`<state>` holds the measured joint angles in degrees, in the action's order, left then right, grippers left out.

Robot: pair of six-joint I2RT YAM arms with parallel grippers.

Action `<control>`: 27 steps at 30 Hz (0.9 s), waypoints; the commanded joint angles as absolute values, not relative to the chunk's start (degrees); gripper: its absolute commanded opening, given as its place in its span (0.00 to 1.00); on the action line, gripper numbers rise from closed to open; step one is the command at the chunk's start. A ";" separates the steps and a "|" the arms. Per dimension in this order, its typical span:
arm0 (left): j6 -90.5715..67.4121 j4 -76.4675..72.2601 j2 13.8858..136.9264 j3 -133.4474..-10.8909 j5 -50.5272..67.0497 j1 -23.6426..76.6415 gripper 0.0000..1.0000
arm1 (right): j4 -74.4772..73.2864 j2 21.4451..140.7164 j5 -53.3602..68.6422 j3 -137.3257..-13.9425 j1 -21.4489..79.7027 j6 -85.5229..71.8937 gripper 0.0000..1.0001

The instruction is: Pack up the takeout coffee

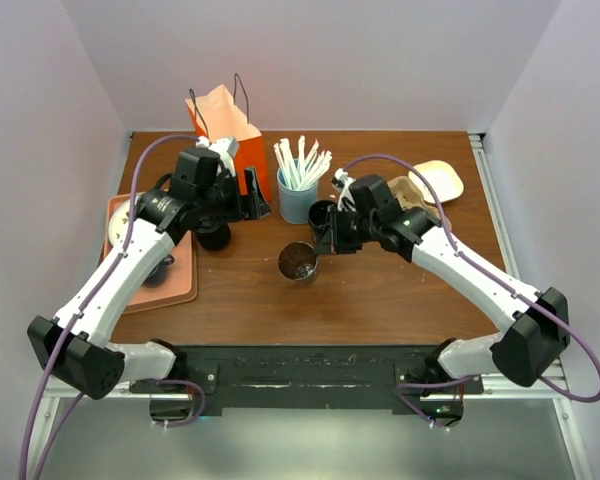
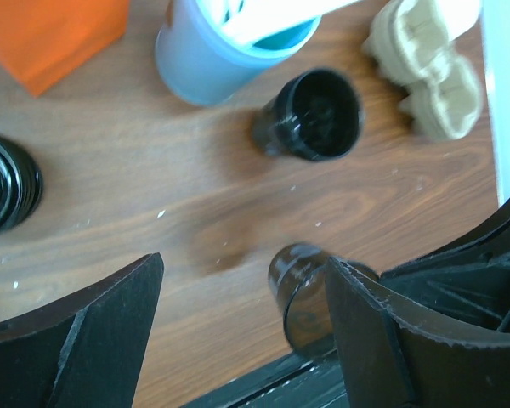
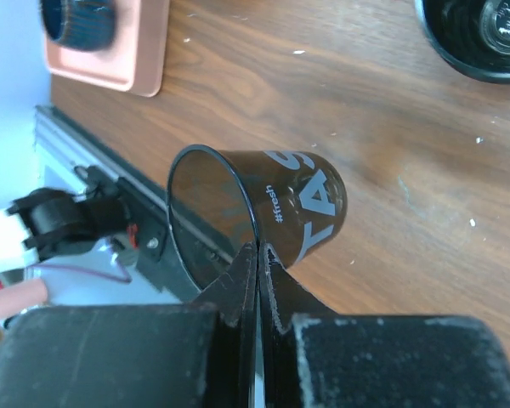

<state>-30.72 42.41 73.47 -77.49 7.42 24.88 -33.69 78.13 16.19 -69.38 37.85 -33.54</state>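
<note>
The takeout coffee [image 1: 300,262] is a dark brown see-through cup with "#fresh" printed on it, its top open. It hangs tilted low over the middle of the table. My right gripper [image 1: 321,244] is shut on the cup's rim, one finger inside and one outside. The right wrist view shows the grip [image 3: 257,246] on the cup [image 3: 310,200]. My left gripper [image 1: 258,200] stands open beside the orange bag, nothing between its fingers [image 2: 110,314]. The brown cup [image 2: 299,293] shows low in the left wrist view, beside the right finger.
An orange paper bag [image 1: 225,125] stands at the back. A blue straw holder [image 1: 298,195] and an all-black cup [image 1: 322,213] sit mid-table. A round black item [image 1: 212,237] lies under the left arm. A pink tray [image 1: 183,285] is at left, a beige cup carrier [image 1: 410,192] at right.
</note>
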 commanded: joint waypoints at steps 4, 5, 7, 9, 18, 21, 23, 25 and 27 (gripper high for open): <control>-30.32 40.78 72.16 -74.27 7.73 25.05 0.82 | -18.20 76.46 14.50 -60.13 37.71 -35.24 0.00; -30.32 40.78 72.25 -74.09 7.73 25.05 0.82 | -16.54 76.64 14.68 -59.33 37.79 -35.42 0.00; -30.41 40.69 72.25 -73.83 7.82 25.05 0.82 | -15.47 76.99 14.33 -57.49 37.79 -35.86 0.00; -30.50 40.61 72.33 -73.57 8.08 25.05 0.82 | -13.98 77.17 13.89 -56.08 37.71 -36.03 0.00; -31.55 38.85 71.81 -71.19 10.20 25.14 0.82 | -13.97 78.49 11.34 -53.70 37.71 -36.38 0.03; -31.12 39.02 71.89 -71.28 9.67 25.05 0.82 | -15.64 78.05 9.32 -54.49 37.71 -36.48 0.11; -31.03 39.02 71.89 -71.28 9.58 25.05 0.82 | -16.87 78.13 8.53 -55.02 37.62 -35.60 0.11; -31.11 38.93 72.07 -71.19 9.58 25.05 0.82 | -17.75 78.57 8.00 -55.28 37.70 -35.42 0.11; -31.03 38.93 72.07 -71.19 9.58 25.05 0.82 | -18.63 79.19 7.74 -55.46 37.71 -35.07 0.11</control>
<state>-30.92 40.86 73.25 -71.31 8.95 24.88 -17.72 79.02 10.35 -53.71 37.82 -35.90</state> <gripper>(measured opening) 0.816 0.112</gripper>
